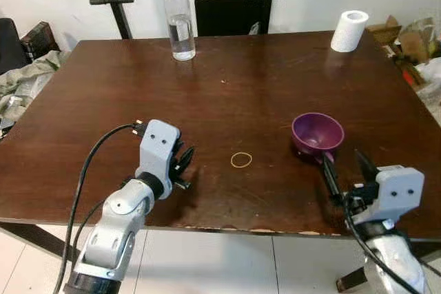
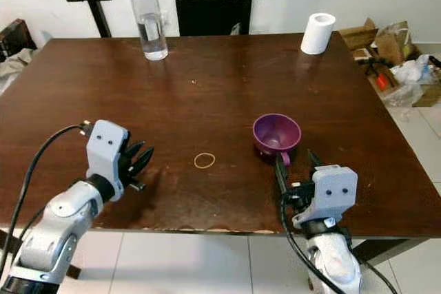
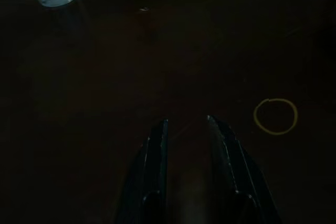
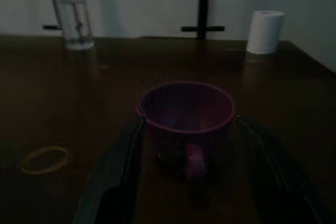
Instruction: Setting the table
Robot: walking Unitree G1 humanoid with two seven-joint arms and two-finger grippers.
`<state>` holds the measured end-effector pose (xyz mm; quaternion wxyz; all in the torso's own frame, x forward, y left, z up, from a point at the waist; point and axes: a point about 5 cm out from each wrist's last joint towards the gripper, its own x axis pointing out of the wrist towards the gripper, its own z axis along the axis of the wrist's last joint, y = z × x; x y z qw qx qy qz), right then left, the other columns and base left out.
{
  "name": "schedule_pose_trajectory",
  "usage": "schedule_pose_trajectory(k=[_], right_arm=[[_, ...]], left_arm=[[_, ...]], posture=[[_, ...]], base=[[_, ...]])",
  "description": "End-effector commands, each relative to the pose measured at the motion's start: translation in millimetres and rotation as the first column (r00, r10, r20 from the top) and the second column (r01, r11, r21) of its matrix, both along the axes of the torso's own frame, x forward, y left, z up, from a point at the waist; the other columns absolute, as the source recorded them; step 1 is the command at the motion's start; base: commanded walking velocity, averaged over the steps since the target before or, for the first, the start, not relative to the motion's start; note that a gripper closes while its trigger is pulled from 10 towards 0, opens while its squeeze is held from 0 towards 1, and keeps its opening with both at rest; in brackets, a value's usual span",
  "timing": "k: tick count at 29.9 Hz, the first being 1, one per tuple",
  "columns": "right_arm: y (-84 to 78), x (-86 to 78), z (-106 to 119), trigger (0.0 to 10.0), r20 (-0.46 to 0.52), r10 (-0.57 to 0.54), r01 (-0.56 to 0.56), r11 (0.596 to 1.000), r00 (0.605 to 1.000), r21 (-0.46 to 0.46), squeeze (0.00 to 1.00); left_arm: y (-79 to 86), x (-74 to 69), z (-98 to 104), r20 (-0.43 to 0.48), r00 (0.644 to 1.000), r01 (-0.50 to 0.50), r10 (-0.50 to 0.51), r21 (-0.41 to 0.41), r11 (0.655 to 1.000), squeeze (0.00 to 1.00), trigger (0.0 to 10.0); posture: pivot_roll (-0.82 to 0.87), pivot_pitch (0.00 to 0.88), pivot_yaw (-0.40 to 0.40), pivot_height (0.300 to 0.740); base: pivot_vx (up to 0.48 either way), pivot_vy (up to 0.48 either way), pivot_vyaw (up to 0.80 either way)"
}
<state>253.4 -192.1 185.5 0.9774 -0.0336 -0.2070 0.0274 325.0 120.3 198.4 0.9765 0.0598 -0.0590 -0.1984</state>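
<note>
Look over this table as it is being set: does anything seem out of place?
Yes. A yellow rubber band lies loose mid-table, and a toilet paper roll stands at the far right corner; neither belongs to a place setting. The purple cup stands upright just ahead of the right gripper's open fingers.

one purple cup (image 1: 317, 133), one water bottle (image 1: 178, 17), one paper roll (image 1: 349, 31), one rubber band (image 1: 241, 160).

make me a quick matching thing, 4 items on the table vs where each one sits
Things:
1. water bottle
2. paper roll
3. purple cup
4. rubber band

Places:
A. far right corner of the table
B. just ahead of the open right gripper
C. far edge, left of centre
D. near the table's middle, between the two grippers

Pairs: 1-C, 2-A, 3-B, 4-D
</note>
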Motion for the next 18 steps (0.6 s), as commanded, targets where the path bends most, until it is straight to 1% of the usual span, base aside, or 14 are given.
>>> schedule_pose_trajectory(k=[1, 2, 4, 7, 8, 9, 10, 11, 13, 16, 17, 18], right_arm=[[17.2, -6.5, -1, 10.0, -0.016, 0.039, -0.039, 0.999, 0.999, 0.021, 0.00], [17.2, -6.5, -1, 10.0, -0.016, 0.039, -0.039, 0.999, 0.999, 0.021, 0.00], [28.9, -8.4, -4, 10.0, -0.028, 0.062, -0.060, 0.997, 0.998, 0.041, 0.00], [32.2, -8.9, -5, 10.0, -0.035, 0.068, -0.066, 0.997, 0.997, 0.047, 0.00], [34.7, -5.6, -4, 10.0, -0.039, 0.070, -0.068, 0.996, 0.997, 0.052, 0.00], [34.7, -5.6, -4, 10.0, -0.039, 0.070, -0.068, 0.996, 0.997, 0.052, 0.00], [36.2, 3.2, 4, 10.0, -0.031, 0.067, -0.065, 0.996, 0.997, 0.056, 0.00], [36.2, 3.2, 4, 10.0, -0.031, 0.067, -0.065, 0.996, 0.997, 0.056, 0.00], [34.9, 7.3, 10, 10.0, -0.027, 0.062, -0.061, 0.997, 0.998, 0.051, 0.00], [31.7, 8.1, 10, 10.0, -0.039, 0.064, -0.064, 0.998, 0.997, 0.026, 0.00], [31.7, 8.1, 10, 10.0, -0.039, 0.064, -0.064, 0.998, 0.997, 0.026, 0.00], [31.1, 7.9, 7, 10.0, -0.049, 0.066, -0.065, 0.998, 0.997, 0.019, 0.00]], left_arm=[[-3.3, -1.3, -5, -0.002, 1.000, 0.002, -0.002, -0.008, 1.000, 0.00, 10.0], [-3.3, -1.3, -5, -0.002, 1.000, 0.002, -0.002, -0.008, 1.000, 0.00, 10.0], [-11.7, -5.0, -6, 0.011, 1.000, 0.026, -0.025, -0.038, 0.999, 0.00, 10.0], [-14.6, -6.4, -6, 0.018, 0.999, 0.035, -0.034, -0.049, 0.998, 0.00, 10.0], [-18.3, -10.2, -6, 0.022, 0.998, 0.068, -0.067, -0.064, 0.996, 0.00, 10.0], [-18.3, -10.2, -6, 0.022, 0.998, 0.068, -0.067, -0.064, 0.996, 0.00, 10.0], [-22.8, -20.2, -5, 0.033, 0.986, 0.163, -0.161, -0.073, 0.984, 0.00, 10.0], [-22.8, -20.2, -5, 0.033, 0.986, 0.163, -0.161, -0.073, 0.984, 0.00, 10.0], [-23.6, -26.9, -3, 0.037, 0.975, 0.219, -0.217, -0.068, 0.973, 0.00, 10.0], [-23.9, -39.7, -4, 0.017, 0.948, 0.317, -0.317, -0.072, 0.946, 0.00, 10.0], [-23.9, -39.7, -4, 0.017, 0.948, 0.317, -0.317, -0.072, 0.946, 0.00, 10.0], [-23.5, -45.2, -5, -0.002, 0.932, 0.361, -0.363, -0.080, 0.929, 0.00, 10.0]], posture=[[-0.06, 0.114, 0.128, 0.740], [-0.06, 0.114, 0.128, 0.740], [-0.08, 0.085, 0.114, 0.740], [-0.08, 0.085, 0.114, 0.740], [-0.08, 0.071, 0.105, 0.740], [-0.08, 0.071, 0.105, 0.740], [-0.08, 0.054, 0.095, 0.740], [-0.08, 0.054, 0.095, 0.740], [-0.08, 0.043, 0.089, 0.740], [-0.07, 0.035, 0.084, 0.740], [-0.07, 0.035, 0.084, 0.740], [-0.07, 0.034, 0.084, 0.740]], base=[[0.000, 0.000, 0.00], [0.000, 0.000, 0.00], [0.000, 0.000, 0.00], [0.000, 0.000, 0.00], [0.000, 0.000, 0.00], [0.000, 0.000, 0.00], [0.000, 0.000, 0.00], [0.000, 0.000, 0.00], [0.000, 0.000, 0.00], [0.000, 0.000, 0.00], [0.000, 0.000, 0.00], [0.000, 0.000, 0.00]])
